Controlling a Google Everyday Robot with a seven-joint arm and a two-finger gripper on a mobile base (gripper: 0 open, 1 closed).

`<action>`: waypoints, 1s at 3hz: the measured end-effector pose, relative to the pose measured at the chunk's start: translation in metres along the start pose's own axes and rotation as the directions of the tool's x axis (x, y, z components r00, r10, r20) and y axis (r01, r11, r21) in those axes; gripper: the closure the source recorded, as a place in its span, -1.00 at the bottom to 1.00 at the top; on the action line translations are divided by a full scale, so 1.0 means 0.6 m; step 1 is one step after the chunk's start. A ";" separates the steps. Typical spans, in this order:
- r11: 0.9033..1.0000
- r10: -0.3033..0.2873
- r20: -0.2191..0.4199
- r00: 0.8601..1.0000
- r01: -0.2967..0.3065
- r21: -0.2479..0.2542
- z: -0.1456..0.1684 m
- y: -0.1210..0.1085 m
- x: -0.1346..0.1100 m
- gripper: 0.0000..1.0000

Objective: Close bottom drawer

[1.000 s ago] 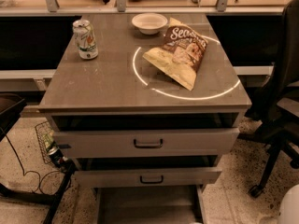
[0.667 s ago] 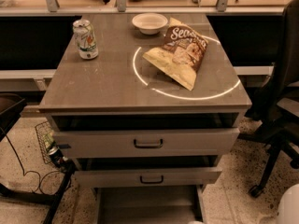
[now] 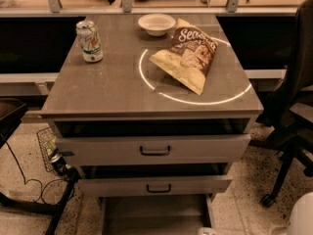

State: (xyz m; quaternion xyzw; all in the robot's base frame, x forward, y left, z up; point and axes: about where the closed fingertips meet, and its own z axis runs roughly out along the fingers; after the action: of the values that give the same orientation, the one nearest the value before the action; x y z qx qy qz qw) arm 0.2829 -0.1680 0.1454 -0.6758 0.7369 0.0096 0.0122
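Observation:
The bottom drawer (image 3: 155,215) stands pulled far out towards me under the other two. I see its grey inner floor and side walls. Its front and handle are cut off by the lower edge of the view. Above it are the slim middle drawer (image 3: 155,186) and the tall top drawer (image 3: 154,150), each with a black bar handle and each slightly out. A small pale piece at the bottom edge, by the drawer's right wall, seems to be the upper part of my gripper (image 3: 208,231).
On the cabinet top (image 3: 112,87) stand a soda can (image 3: 90,41), a white bowl (image 3: 156,23) and a chip bag (image 3: 190,56). An office chair (image 3: 293,116) is at the right. A wire basket (image 3: 51,148) and cables lie at the left. A white rounded robot part (image 3: 301,215) is at the lower right.

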 end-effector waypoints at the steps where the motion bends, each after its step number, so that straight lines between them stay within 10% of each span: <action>1: 0.999 -0.004 0.023 1.000 0.003 0.032 0.006 -0.020 -0.005 1.00; 3: 0.990 -0.047 0.069 0.997 0.037 0.138 0.009 -0.082 -0.016 1.00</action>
State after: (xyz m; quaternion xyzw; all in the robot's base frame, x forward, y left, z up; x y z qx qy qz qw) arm 0.3328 -0.1627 0.1404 -0.6879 0.7206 -0.0169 0.0853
